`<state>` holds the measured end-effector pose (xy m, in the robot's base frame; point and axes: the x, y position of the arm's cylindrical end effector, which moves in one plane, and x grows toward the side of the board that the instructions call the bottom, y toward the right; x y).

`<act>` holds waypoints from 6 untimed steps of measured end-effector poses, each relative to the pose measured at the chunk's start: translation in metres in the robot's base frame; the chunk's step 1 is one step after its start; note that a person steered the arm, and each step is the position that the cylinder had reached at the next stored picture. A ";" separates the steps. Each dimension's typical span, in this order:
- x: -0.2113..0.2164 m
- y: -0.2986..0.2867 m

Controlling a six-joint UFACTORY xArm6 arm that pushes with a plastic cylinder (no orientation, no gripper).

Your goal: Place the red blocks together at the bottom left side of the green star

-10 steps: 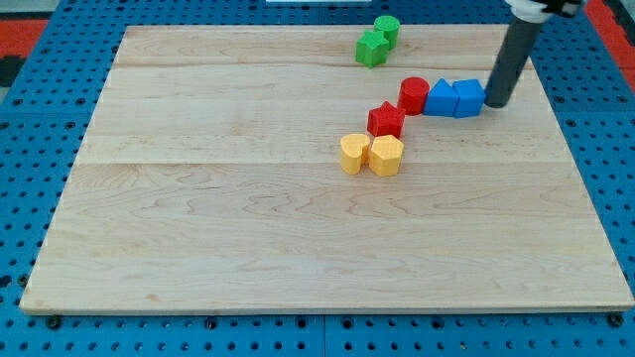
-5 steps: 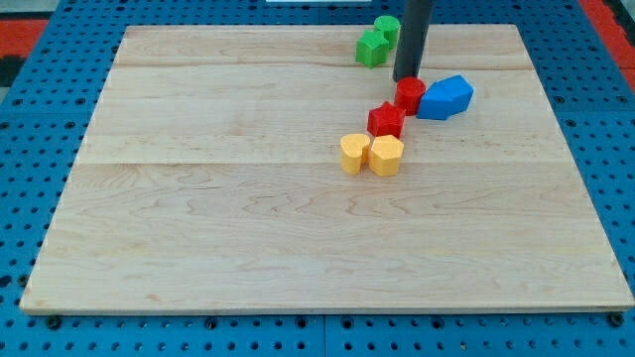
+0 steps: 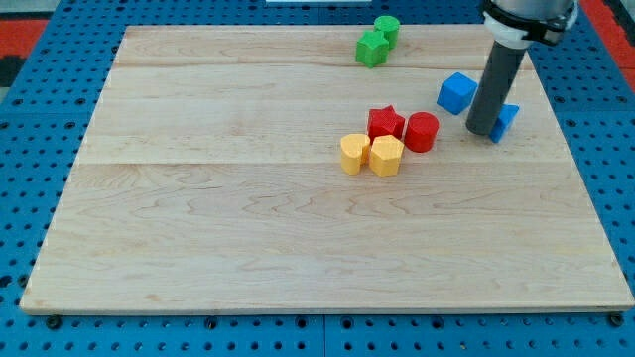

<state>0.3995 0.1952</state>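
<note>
The red star (image 3: pixel 385 122) and red cylinder (image 3: pixel 422 131) are seen touching mid-board, well below the green star (image 3: pixel 371 48). My tip (image 3: pixel 481 130), a bare rod, is planted between two blue blocks (image 3: pixel 456 92).

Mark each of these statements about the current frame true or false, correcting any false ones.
1. The red star touches the red cylinder. True.
2. My tip rests against the red cylinder. False: it is off to the view's right, between the two blue blocks.
3. The two yellow blocks sit side by side. True.
4. The red blocks lie right beside the green star. False: they are well below it, next to the yellow blocks.
</note>
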 end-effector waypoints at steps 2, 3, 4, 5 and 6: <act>0.004 -0.098; -0.013 -0.174; -0.039 -0.194; -0.017 -0.119; 0.053 -0.028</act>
